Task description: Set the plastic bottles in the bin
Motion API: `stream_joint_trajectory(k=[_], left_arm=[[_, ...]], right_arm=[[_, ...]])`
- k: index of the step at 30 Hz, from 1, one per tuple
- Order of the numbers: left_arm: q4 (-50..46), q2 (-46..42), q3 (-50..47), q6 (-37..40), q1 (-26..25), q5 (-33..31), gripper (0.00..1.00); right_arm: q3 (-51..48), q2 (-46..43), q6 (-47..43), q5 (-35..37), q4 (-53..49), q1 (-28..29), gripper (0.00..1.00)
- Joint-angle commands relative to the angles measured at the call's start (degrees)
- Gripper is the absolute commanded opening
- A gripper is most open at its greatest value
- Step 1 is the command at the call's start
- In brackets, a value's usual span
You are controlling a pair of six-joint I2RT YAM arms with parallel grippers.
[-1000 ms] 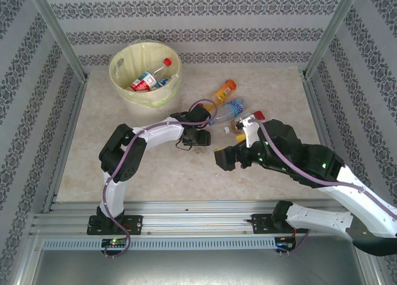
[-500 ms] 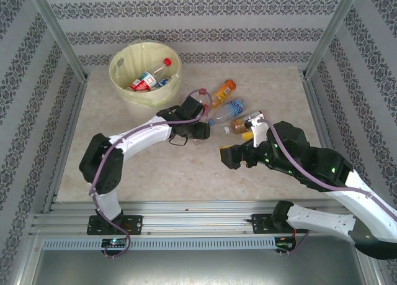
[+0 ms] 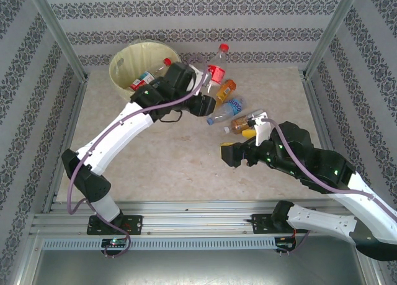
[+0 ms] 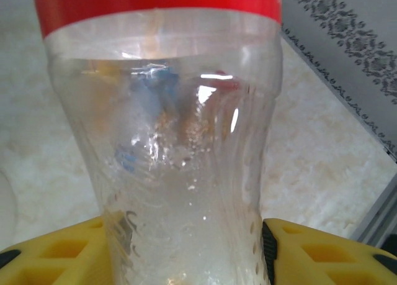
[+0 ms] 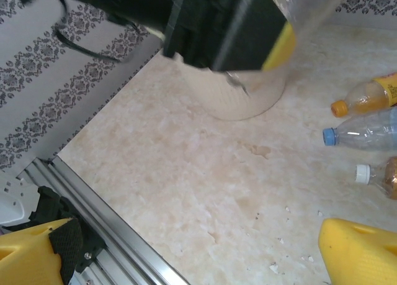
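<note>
My left gripper (image 3: 209,85) is shut on a clear plastic bottle (image 3: 216,66) with a red label and red cap, held in the air just right of the bin (image 3: 124,80). In the left wrist view the bottle (image 4: 167,142) is pinched between the yellow fingers (image 4: 322,254). The pale-yellow bin holds a red-labelled bottle (image 3: 146,80). On the table lie an orange bottle (image 3: 224,89), a blue-capped clear one (image 3: 227,108) and a brownish one (image 3: 245,120). My right gripper (image 3: 227,156) stands open high over bare table, nothing between its fingers (image 5: 356,254).
Patterned walls and aluminium posts close in the table on three sides. A metal rail (image 5: 118,229) runs along the near edge by my right gripper. In the right wrist view the bin's cream wall (image 5: 248,99) stands behind the left arm (image 5: 223,21).
The left arm rose almost straight up from the table, carrying the red-capped bottle. The right gripper stayed almost still, open.
</note>
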Motion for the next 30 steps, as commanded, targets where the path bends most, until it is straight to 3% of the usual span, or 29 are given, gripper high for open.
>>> stream_joint_trajectory(k=[1,13,24,30], left_arm=[[-10.69,1.32,7.03,7.69,1.44,-1.14,0.56],[-22.11,8.23,27.4,11.37,11.6,-6.82,0.56],[-22.99,8.92,28.52,12.85,24.41,-6.87,0.57],[-20.03,8.61,25.04,14.69,28.95,-11.27,0.58]], right_arm=[[-0.41,-1.15,0.47,2.42,2.18,-0.38,0.98],[0.53,-1.67,-0.28,5.41,2.74,-0.38,0.98],[1.58,-1.83,-0.6,6.79,0.75,-0.38,0.98],[2.01,-1.69,-0.43,6.73,0.13,-0.38,0.98]])
